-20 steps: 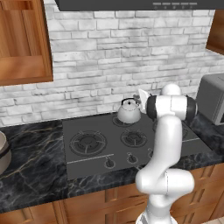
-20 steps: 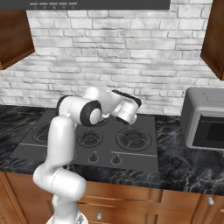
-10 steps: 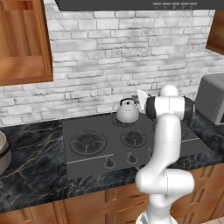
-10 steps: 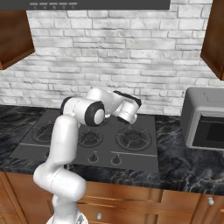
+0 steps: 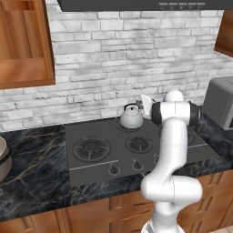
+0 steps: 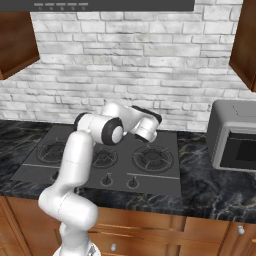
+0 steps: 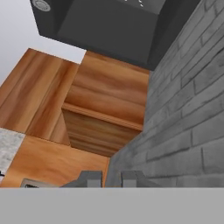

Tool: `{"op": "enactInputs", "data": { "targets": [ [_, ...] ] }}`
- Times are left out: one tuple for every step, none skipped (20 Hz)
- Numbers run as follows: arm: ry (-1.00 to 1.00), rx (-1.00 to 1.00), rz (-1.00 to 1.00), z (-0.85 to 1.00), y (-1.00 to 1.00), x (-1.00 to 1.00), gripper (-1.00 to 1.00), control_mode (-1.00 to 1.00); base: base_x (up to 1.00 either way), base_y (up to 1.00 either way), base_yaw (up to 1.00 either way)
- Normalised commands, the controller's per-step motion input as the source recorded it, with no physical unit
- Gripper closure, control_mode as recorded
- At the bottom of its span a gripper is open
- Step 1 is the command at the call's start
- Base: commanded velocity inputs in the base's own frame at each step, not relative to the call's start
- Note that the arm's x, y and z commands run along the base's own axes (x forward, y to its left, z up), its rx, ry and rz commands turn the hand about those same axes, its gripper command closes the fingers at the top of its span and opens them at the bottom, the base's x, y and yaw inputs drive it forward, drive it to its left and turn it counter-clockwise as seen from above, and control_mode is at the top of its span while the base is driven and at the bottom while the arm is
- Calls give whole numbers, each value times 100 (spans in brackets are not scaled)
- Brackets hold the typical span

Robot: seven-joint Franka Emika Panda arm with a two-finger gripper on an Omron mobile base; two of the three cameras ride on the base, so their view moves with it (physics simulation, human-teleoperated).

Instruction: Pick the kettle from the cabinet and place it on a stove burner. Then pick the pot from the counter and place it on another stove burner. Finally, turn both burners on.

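Since a second ago the kettle has drifted leftward, gripper clenched at its three o'clock, carrying it burnerward.

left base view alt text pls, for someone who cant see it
A small silvery kettle sits at the back of a dark cooktop, beside the white robot arm's gripper. A beige pot stands on the black marble counter at far left.

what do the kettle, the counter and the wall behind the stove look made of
Kettle: looks like polished metal, silvery-white with a soft sheen. Counter: apparently black marble, glossy with pale veins. Wall: whitewashed brick or stone veneer, judging by staggered courses and mortar lines.
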Motion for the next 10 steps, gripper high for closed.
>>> {"op": "enactInputs", "data": {
  "targets": [
    [0,2,0,-9,0,6,100,-100,0,0,0],
    [0,2,0,-10,0,7,100,-100,0,0,0],
    [0,2,0,-10,0,8,100,-100,0,0,0],
    [0,3,0,-13,0,8,100,-100,0,0,0],
    [0,2,0,-13,0,10,100,-100,0,0,0],
    [0,2,0,-14,0,11,100,-100,0,0,0],
    [0,2,0,-11,0,11,100,-100,0,0,0],
    [0,2,0,-11,0,11,100,-100,0,0,0],
    [0,1,0,-10,0,10,100,-100,0,0,0],
    [0,2,0,-10,0,10,100,-100,0,0,0]
  ]
}}
